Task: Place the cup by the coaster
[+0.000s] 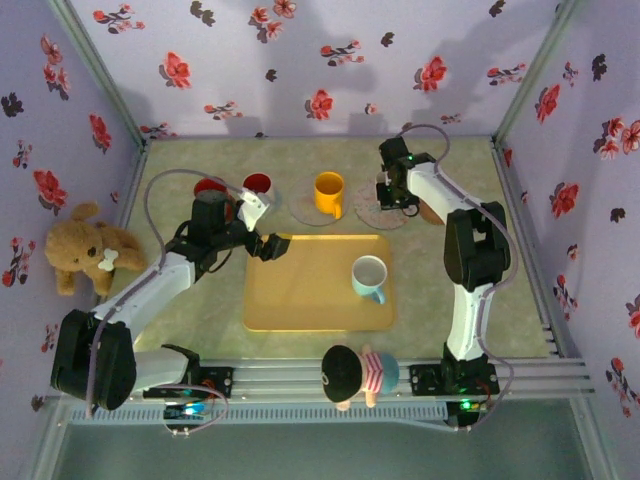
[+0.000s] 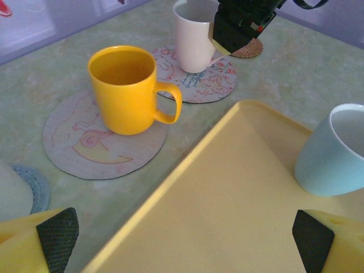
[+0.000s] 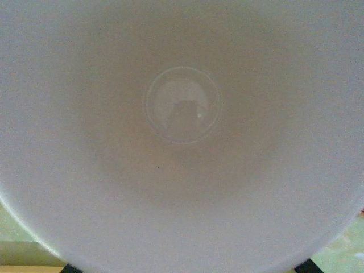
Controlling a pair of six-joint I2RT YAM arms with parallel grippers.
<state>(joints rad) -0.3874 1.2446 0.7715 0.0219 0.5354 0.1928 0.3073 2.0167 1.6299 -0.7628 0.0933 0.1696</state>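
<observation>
Touching the white cup's (image 2: 192, 42) rim, right tool (image 2: 230, 34); left tool (image 2: 185, 239) wide open.

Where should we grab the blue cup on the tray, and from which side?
Take the blue cup by its rim wall, coming straight down from above. It stands upright and open on the tray, so the rim is free to pinch inside and out. Pinch the far side of the rim: the handle seems to point toward the tray's near edge, leaving that wall bare.
</observation>
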